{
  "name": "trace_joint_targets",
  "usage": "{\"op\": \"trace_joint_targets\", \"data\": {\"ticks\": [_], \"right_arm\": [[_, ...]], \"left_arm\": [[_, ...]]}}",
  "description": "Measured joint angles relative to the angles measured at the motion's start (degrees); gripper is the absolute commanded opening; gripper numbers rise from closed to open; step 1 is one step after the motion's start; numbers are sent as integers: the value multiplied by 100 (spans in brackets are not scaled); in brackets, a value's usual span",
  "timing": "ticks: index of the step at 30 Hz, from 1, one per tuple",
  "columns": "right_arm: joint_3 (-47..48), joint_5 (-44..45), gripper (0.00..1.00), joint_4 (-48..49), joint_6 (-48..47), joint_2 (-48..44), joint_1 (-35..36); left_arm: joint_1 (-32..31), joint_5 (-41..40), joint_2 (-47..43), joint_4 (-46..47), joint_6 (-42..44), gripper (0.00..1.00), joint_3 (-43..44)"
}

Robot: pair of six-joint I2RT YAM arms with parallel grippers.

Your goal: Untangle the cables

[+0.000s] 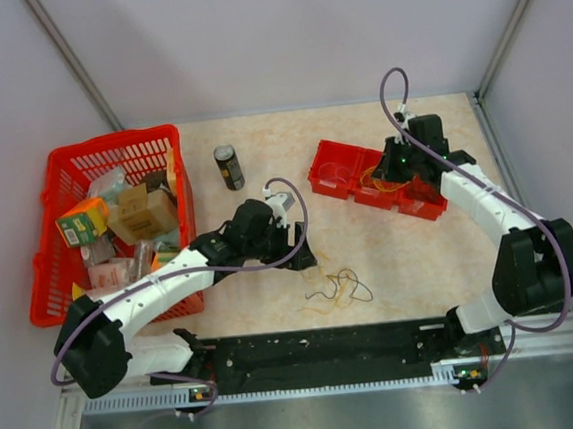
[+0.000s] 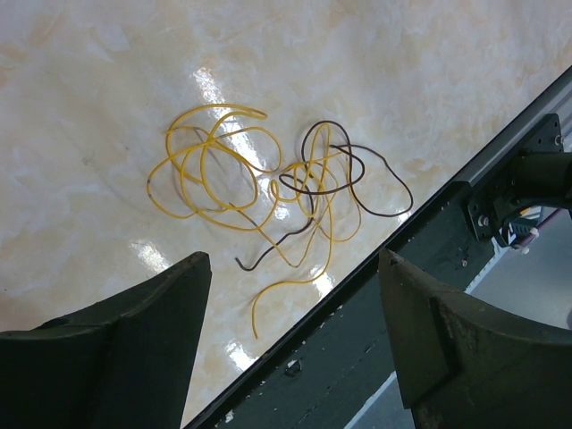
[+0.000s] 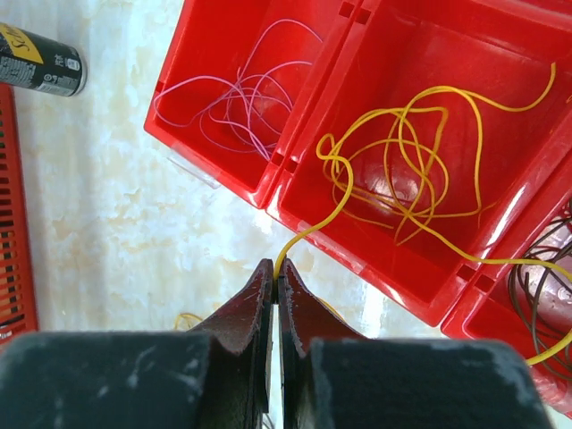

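When viewed from above, shows a loose tangle of cables on the table, near side, between the two arm bases and just far of the black rail. Puts the left gripper just left of the tangle, apart from it. Puts the right gripper at far right, over the red bins. Also has a red basket full of packets at the left and a dark can standing upright, far of centre.

Left wrist next. Looks down between widely spread fingers with nothing between them, so open and empty. Finds yellow loops crossing a brown cable, the two overlapping in the middle, all flat on the table close to the rail.

Right wrist last. Shows jaws pressed together, with the tips pinching a yellow strand. Traces that strand over the rim from the middle bin, to a yellow bundle piled inside. Finds a thin pink cable curled in the left bin and brown wires in the right bin, only partly in view. Catches the can standing at far left.
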Motion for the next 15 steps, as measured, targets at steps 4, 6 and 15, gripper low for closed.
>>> {"op": "trace_joint_targets", "data": {"ticks": [4, 6, 15], "right_arm": [[0, 17, 0, -37, -48, -13, -70], [15, 9, 0, -66, -87, 103, -116], [1296, 13, 7, -398, -153, 1714, -247]], "left_arm": [[0, 0, 0, 13, -2, 80, -7], [0, 0, 0, 15, -2, 80, -7], [-9, -2, -7, 11, -4, 80, -17]]}}
